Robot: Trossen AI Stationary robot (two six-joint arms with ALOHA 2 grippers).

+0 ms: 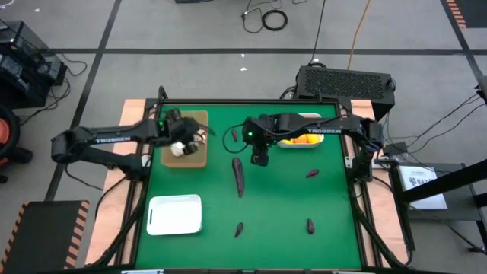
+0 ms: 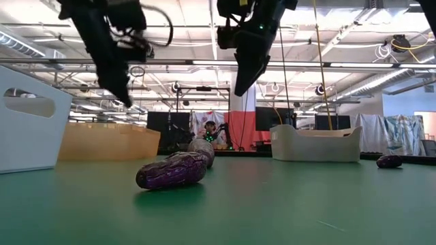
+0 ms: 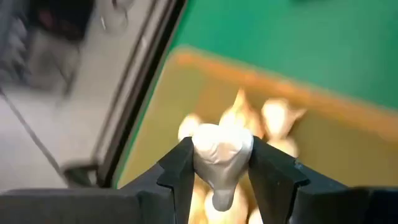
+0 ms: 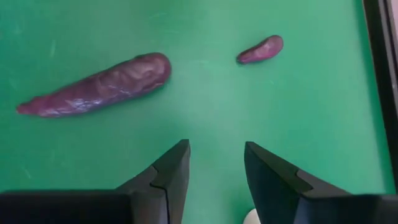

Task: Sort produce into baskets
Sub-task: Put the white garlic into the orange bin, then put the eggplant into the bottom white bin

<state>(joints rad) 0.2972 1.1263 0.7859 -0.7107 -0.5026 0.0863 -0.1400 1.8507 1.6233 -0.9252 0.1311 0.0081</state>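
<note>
On both arms reads TROSSEN; left gripper (image 3: 222, 163) clamps, seemingly, a garlic bulb (image 3: 221, 149); right gripper (image 4: 216, 163) gapes empty.

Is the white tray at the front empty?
Empty: the white tray shows only its bare white bottom from above.

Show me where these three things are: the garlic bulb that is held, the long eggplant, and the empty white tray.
garlic bulb (image 3: 221, 152), left wrist view, its middle.
long eggplant (image 4: 99, 85), right wrist view, mid-body.
white tray (image 1: 175, 214), high view, its bare floor.
</note>
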